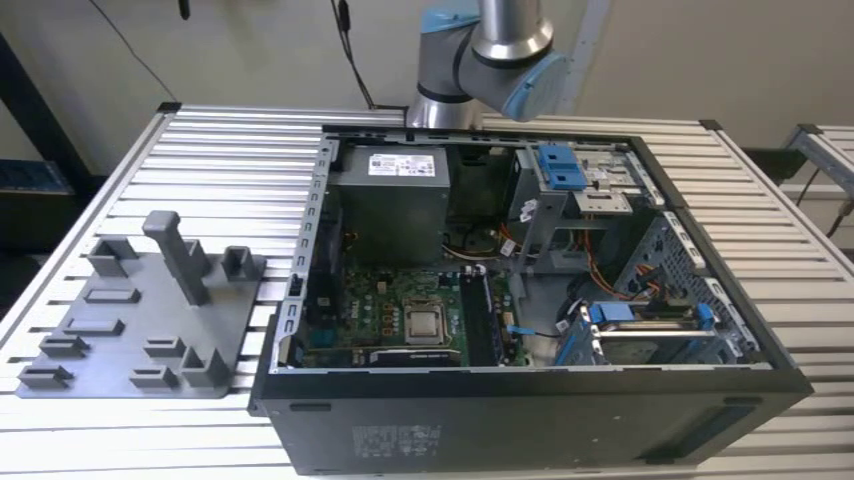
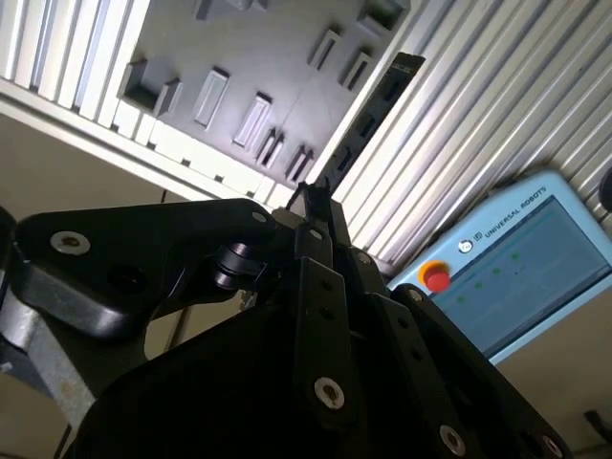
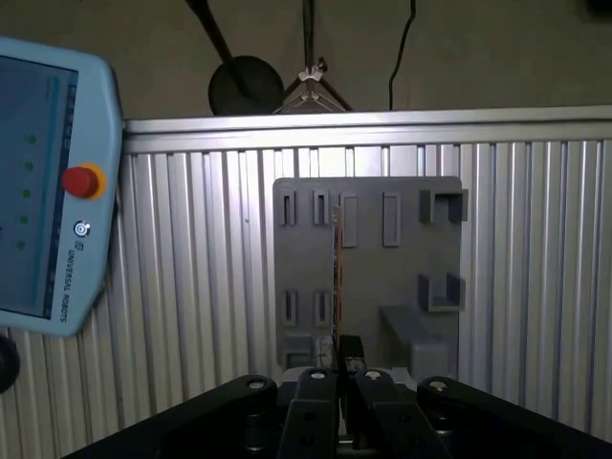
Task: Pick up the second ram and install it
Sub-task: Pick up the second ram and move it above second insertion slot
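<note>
Ribbed aluminium table (image 1: 200, 140) carries an open black computer case (image 1: 534, 420), on its side, motherboard exposed. Flat grey plastic tray with upright posts (image 1: 234, 310) sits on the slats, to the exterior view's left of the case. Pale blue teach pendant with red button (image 2: 516, 258) near the table. Black gripper (image 3: 337, 368) in the first wrist view: jaws clamped on the second ram (image 3: 337, 277), a slim dark stick seen edge-on, held off the tray behind it.

Clamping the second ram (image 3: 337, 273), the fingers (image 3: 318, 397) hang well clear above the grey tray (image 3: 382, 277) and its posts (image 3: 413, 337); the open case (image 1: 534, 410) leaves its motherboard (image 1: 387, 300) free between power supply (image 1: 390, 195) and drive cage (image 1: 574, 185).
</note>
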